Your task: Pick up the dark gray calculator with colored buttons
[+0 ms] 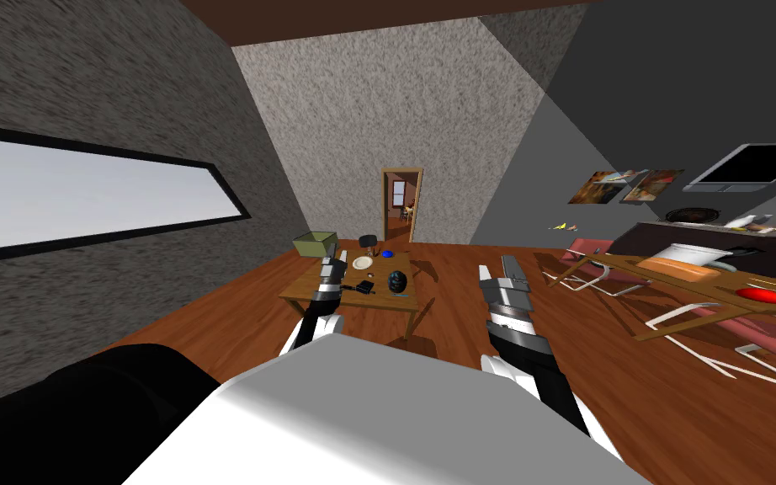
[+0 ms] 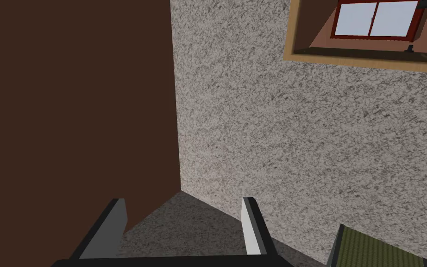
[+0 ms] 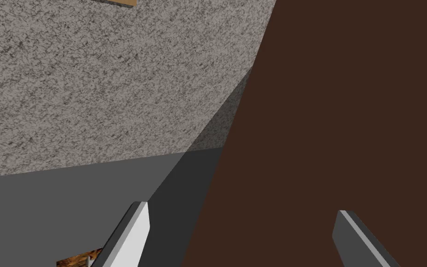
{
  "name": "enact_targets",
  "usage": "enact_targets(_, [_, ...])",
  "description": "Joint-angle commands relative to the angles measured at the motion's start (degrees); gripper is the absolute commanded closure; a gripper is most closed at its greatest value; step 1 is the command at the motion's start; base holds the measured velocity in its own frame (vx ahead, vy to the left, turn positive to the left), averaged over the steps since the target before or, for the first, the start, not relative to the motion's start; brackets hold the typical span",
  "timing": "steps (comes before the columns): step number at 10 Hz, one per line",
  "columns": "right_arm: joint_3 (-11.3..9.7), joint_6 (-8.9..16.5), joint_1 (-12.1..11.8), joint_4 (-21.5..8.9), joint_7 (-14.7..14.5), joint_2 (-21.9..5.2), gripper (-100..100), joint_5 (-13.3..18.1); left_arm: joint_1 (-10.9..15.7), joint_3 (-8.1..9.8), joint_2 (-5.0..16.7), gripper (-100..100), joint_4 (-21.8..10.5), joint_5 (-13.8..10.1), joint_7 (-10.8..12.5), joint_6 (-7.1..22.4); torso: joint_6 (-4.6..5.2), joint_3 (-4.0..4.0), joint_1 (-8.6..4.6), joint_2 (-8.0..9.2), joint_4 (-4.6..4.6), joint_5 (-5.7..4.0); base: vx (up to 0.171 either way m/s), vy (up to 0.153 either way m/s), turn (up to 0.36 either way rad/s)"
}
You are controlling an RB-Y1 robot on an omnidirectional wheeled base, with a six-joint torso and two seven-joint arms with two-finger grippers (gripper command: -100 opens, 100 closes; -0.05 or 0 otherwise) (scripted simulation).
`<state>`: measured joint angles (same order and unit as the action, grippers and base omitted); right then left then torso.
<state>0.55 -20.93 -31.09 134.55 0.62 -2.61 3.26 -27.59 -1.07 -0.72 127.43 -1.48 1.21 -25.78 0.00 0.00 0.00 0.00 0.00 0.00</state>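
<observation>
Looking down from the head, you see a small brown wooden table (image 1: 298,293) standing on the wooden floor ahead; the small flat dark grey calculator (image 1: 367,287) lies close to its near edge, with a round white plate (image 1: 363,263) just beyond it and a dark rounded object (image 1: 397,282) just to its right; its buttons are too small to tell. Your left gripper (image 1: 335,259) hangs over the table's left part, left of the calculator, blades spread and holding nothing; a lamp with an olive green shade stands at the far left corner; your right gripper (image 1: 498,271) is over the floor right of the table, blades also spread wide.
</observation>
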Motion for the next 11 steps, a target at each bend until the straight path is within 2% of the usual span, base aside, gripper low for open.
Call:
enact_targets(1, [0.00,0.00,0.00,0.00,0.00,0.00,0,0.00,-0.16,-0.28,1.59,-100,-0.69,-0.28,0.38,0.62,0.00,0.00,0.00,0.00,0.00,0.00,0.003,0.009,0.040])
enact_targets(4, [0.00,0.00,0.00,0.00,0.00,0.00,0,0.00,-0.57,-1.42,5.57,-100,-4.37,-1.37,1.88,3.50,-0.01,-0.02,0.13,-0.02,-0.01,0.03,0.009,0.029,0.077])
enact_targets(11, [0.00,0.00,0.00,0.00,0.00,0.00,0,0.00,0.30,-3.36,9.51,-100,-14.22,-2.97,4.26,9.83,0.00,-0.02,0.14,-0.02,-0.01,0.04,0.005,0.037,0.042])
